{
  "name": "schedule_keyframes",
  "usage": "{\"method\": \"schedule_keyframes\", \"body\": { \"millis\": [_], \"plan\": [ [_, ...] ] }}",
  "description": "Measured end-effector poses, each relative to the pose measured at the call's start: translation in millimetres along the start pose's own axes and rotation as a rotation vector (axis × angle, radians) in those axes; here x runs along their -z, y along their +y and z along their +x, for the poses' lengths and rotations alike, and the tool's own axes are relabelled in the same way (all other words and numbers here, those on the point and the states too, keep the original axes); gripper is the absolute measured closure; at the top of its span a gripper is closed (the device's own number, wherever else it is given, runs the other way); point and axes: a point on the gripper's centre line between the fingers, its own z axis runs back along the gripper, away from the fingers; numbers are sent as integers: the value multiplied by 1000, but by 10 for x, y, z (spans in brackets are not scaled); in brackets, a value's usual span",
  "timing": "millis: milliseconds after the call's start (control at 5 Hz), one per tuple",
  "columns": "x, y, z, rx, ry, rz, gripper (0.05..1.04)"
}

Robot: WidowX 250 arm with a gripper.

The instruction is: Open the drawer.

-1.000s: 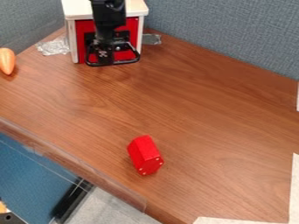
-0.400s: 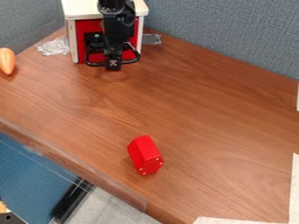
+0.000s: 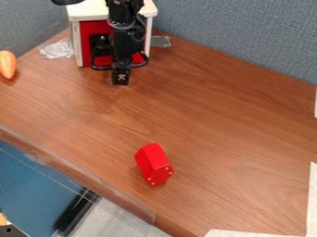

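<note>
The black gripper (image 3: 121,76) hangs in front of the small white cabinet (image 3: 78,44) at the upper left of the view, its tip low near the table and just past the handle. Behind it is the red drawer front (image 3: 88,29), flush within the cabinet's white frame as far as I can tell. A black loop handle (image 3: 100,68) sticks out from the drawer front, and the gripper covers its right-middle part. Whether gripper and handle touch, I cannot tell.
A red block (image 3: 153,163) lies at the lower middle of the wooden table (image 3: 229,134). An orange object (image 3: 7,64) rests at the left edge. Crumpled foil (image 3: 57,48) is beside the cabinet, and grey partition walls (image 3: 248,37) stand behind.
The gripper has moved slightly right and toward the camera, from over the handle to in front of it. The handle and drawer front look unmoved.
</note>
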Motion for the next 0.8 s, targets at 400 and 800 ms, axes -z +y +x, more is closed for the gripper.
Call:
{"method": "schedule_keyframes", "body": {
  "millis": [400, 800],
  "plan": [
    [5, -22, 37, -17, -1, 3, 735],
    [4, -154, 62, -17, -11, -22, 948]
  ]
}}
